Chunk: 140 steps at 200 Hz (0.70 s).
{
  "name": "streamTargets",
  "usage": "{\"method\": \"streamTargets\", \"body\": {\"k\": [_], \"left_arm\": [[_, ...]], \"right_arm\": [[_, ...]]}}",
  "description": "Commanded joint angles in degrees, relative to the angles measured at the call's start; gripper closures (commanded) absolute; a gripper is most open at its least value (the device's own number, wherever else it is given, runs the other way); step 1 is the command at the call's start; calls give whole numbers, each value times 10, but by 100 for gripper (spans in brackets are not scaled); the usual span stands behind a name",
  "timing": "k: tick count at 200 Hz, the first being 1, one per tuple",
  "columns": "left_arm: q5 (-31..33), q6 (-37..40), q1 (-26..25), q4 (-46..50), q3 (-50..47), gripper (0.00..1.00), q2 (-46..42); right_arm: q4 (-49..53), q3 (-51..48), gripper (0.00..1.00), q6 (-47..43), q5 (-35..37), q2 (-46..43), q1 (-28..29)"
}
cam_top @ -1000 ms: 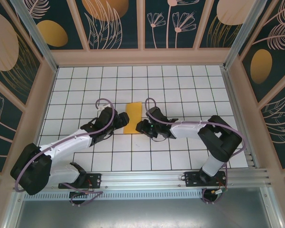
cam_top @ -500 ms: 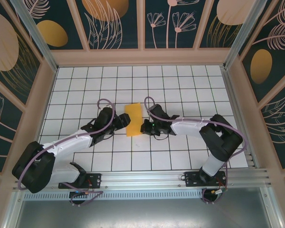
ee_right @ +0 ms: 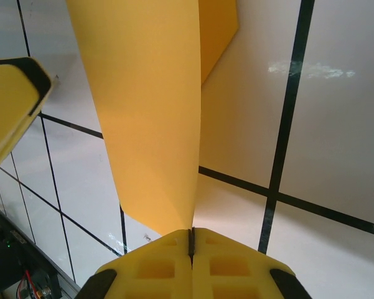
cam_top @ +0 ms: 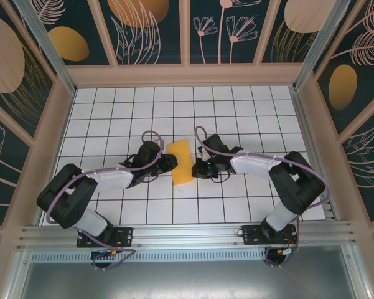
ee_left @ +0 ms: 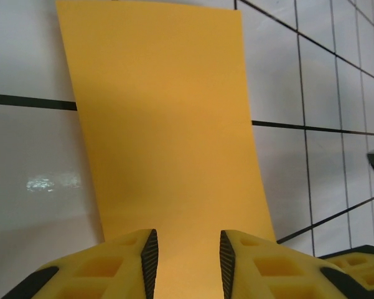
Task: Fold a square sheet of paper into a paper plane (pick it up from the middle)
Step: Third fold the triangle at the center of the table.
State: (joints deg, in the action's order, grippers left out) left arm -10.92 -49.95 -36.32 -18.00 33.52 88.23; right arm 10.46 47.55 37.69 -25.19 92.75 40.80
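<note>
You have both arms stretched low and inward, wrists facing each other. Your left gripper (cam_top: 168,163) has its fingers (ee_left: 127,261) parted with a clear gap. Your right gripper (ee_right: 191,240) is pinched flat together on the paper's (ee_right: 149,112) edge.

White tiled table (cam_top: 236,106), black grid lines; dark floral wall panels (cam_top: 155,31); aluminium rail (cam_top: 193,233).
</note>
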Motion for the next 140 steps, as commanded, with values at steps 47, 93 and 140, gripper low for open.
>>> {"method": "streamTargets", "body": {"k": [47,93,140], "left_arm": [[12,6,3,-20,19,70,49],[9,3,2,-24,20,70,63],[15,9,3,-17,29,69,45]], "right_arm": [[-68,-54,84,85,-20,-45,-4],[-95,-76,89,112,-7,-65,-3],[-83,-63,97,110,15,-62,-3]]}}
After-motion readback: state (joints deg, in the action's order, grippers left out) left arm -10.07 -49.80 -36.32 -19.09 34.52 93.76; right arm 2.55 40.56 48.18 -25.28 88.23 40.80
